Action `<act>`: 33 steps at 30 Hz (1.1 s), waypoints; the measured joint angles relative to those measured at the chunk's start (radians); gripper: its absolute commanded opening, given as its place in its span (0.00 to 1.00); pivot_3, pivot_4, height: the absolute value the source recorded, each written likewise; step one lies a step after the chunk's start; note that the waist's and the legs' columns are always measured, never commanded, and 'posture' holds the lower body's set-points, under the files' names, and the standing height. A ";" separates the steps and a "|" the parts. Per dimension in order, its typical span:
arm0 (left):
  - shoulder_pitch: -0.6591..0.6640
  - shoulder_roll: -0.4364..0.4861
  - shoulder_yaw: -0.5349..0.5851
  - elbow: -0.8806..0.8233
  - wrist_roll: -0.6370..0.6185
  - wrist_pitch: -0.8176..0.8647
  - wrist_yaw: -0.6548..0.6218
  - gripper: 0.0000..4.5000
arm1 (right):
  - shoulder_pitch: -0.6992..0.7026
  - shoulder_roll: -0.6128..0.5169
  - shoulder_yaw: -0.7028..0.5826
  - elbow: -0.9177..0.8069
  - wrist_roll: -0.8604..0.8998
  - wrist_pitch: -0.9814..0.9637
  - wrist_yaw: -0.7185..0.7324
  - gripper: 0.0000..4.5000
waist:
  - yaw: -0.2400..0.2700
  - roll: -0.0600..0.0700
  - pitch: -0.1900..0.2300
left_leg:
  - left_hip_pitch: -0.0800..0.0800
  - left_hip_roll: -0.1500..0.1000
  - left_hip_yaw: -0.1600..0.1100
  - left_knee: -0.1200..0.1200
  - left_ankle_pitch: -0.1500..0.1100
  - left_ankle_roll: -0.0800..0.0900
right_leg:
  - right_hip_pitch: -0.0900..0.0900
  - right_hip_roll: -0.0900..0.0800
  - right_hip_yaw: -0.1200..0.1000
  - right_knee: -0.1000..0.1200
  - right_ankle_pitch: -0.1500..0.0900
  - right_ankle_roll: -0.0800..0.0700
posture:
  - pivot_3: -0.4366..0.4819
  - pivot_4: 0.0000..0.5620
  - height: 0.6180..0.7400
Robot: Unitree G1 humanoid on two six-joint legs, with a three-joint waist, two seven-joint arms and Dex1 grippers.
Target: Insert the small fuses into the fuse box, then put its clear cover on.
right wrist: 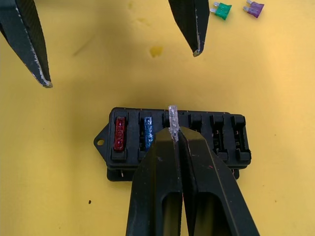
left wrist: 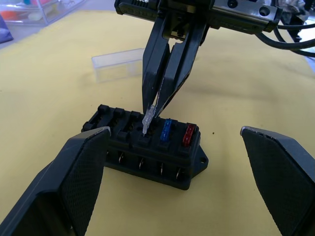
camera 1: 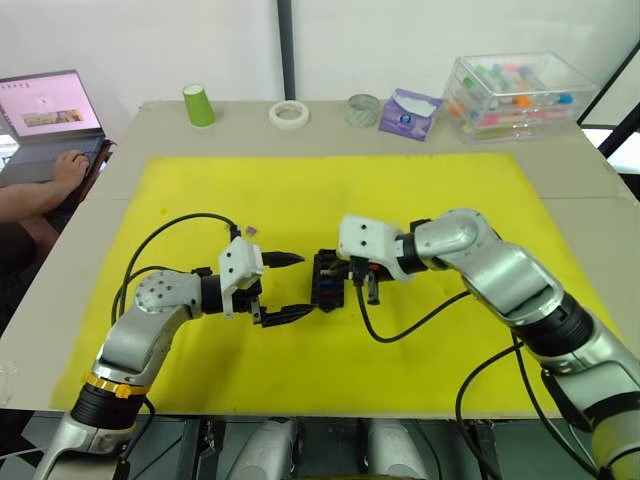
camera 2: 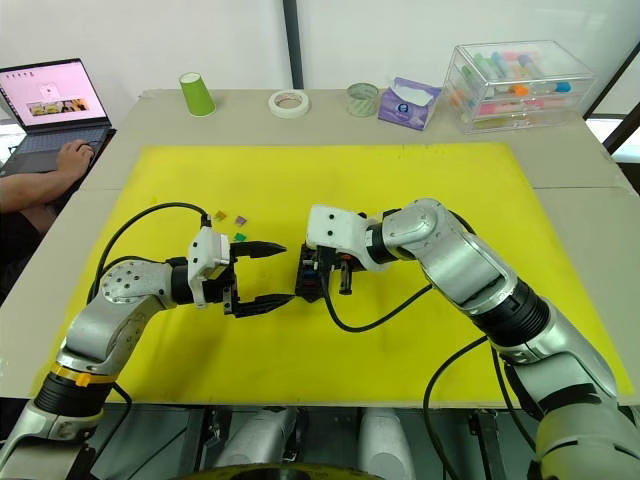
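- The fuse box [right wrist: 174, 142] lies flat on the yellow mat [camera 1: 300, 195] in the middle of the bench [camera 1: 560, 165], slots facing up, between the two grippers.
- From the head camera its long axis runs away from the robot, towards the far edge of the bench.
- Inside the box: a red fuse [right wrist: 119, 133] sits in the end slot by the mounting ear, a blue fuse [right wrist: 147, 132] in the slot just beside it; the remaining slots of that row look empty.
- The right gripper [left wrist: 156, 105] comes down from above, jaws pinched tight on a clear fuse [right wrist: 173, 118], held upright with its blades at the third slot, next to the blue one.
- How deep the blades sit in the slot is hard to tell.
- The left gripper [camera 2: 275, 272] hovers just beside the box, jaws spread wide and holding nothing, one on each side of the box's end.
- The clear cover [left wrist: 118, 64] lies on the mat beyond the box, partly hidden behind the right gripper's fingers.
- Loose on the mat: a green fuse [right wrist: 222, 10] and a purple fuse [right wrist: 253, 7], near each other, apart from the box.
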State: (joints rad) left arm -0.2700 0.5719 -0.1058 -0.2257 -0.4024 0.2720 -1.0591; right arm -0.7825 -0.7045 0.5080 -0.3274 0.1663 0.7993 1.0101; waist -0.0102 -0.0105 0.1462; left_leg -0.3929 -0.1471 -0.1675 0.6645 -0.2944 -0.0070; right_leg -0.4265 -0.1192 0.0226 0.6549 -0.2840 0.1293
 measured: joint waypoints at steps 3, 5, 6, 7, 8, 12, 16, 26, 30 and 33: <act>0.000 0.000 0.000 0.000 0.000 0.000 0.000 0.99 | 0.010 0.002 0.000 0.009 -0.008 -0.006 0.001 0.00 | 0.000 0.000 0.000 | 0.000 0.000 0.000 0.000 0.000 0.000 | 0.000 0.000 0.000 0.000 0.000 0.000 | 0.48 0.27 1.00; 0.000 0.000 0.000 0.003 0.001 -0.002 -0.001 0.99 | 0.016 0.003 0.000 0.012 -0.014 -0.009 0.003 0.00 | 0.000 0.000 0.000 | 0.000 0.000 0.000 0.000 0.000 0.000 | 0.000 0.000 0.000 0.000 0.000 0.000 | 0.48 0.27 1.00; 0.000 0.000 0.000 0.007 0.001 -0.003 -0.001 0.99 | 0.016 0.004 0.000 0.014 -0.016 -0.010 0.004 0.00 | 0.000 0.000 0.000 | 0.000 0.000 0.000 0.000 0.000 0.000 | 0.000 0.000 0.000 0.000 0.000 0.000 | 0.48 0.27 1.00; 0.000 0.000 0.000 0.012 0.001 -0.003 -0.001 0.99 | 0.016 0.005 0.000 0.015 -0.018 -0.011 0.006 0.00 | 0.000 0.000 0.000 | 0.000 0.000 0.000 0.000 0.000 0.000 | 0.000 0.000 0.000 0.000 0.000 0.000 | 0.48 0.27 1.00; 0.000 0.000 0.000 0.015 0.001 -0.003 -0.001 0.99 | 0.016 0.007 0.000 0.015 -0.021 -0.011 0.007 0.00 | 0.000 0.000 0.000 | 0.000 0.000 0.000 0.000 0.000 0.000 | 0.000 0.000 0.000 0.000 0.000 0.000 | 0.48 0.27 1.00; 0.000 0.000 0.000 0.016 0.001 -0.003 -0.002 0.99 | 0.017 0.009 0.000 0.016 -0.026 -0.013 0.008 0.00 | 0.000 0.000 0.000 | 0.000 0.000 0.000 0.000 0.000 0.000 | 0.000 0.000 0.000 0.000 0.000 0.000 | 0.48 0.27 1.00; 0.000 0.000 0.000 0.017 0.001 -0.005 -0.003 0.99 | 0.017 0.011 0.000 0.019 -0.028 -0.013 0.008 0.00 | 0.000 0.000 0.000 | 0.000 0.000 0.000 0.000 0.000 0.000 | 0.000 0.000 0.000 0.000 0.000 0.000 | 0.48 0.27 1.00; 0.000 -0.002 0.000 0.027 0.002 -0.006 -0.002 0.99 | 0.005 0.027 0.002 0.040 -0.035 0.008 0.018 0.00 | -0.001 0.000 0.000 | 0.000 0.000 0.000 0.000 0.000 0.000 | 0.000 0.000 0.000 0.000 0.000 0.000 | 0.48 0.27 1.00; 0.000 -0.006 0.000 0.027 0.002 -0.006 -0.002 0.99 | -0.011 0.041 0.009 0.060 -0.037 0.022 0.019 0.00 | -0.001 0.000 0.000 | 0.000 0.000 0.000 0.000 0.000 0.000 | 0.000 0.000 0.000 0.000 0.000 0.000 | 0.48 0.27 1.00; 0.000 -0.006 0.000 0.027 0.002 -0.006 -0.002 0.99 | -0.019 0.041 0.016 0.065 -0.042 0.022 0.028 0.00 | -0.001 0.000 0.000 | 0.000 0.000 0.000 0.000 0.000 0.000 | 0.000 0.000 0.000 0.000 0.000 0.000 | 0.48 0.27 1.00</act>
State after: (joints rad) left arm -0.2700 0.5659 -0.1059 -0.1986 -0.4001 0.2662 -1.0611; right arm -0.8015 -0.6632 0.5235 -0.2622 0.1239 0.8210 1.0385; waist -0.0113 -0.0105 0.1461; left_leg -0.3927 -0.1471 -0.1676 0.6646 -0.2944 -0.0071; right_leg -0.4265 -0.1191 0.0225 0.6551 -0.2840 0.1293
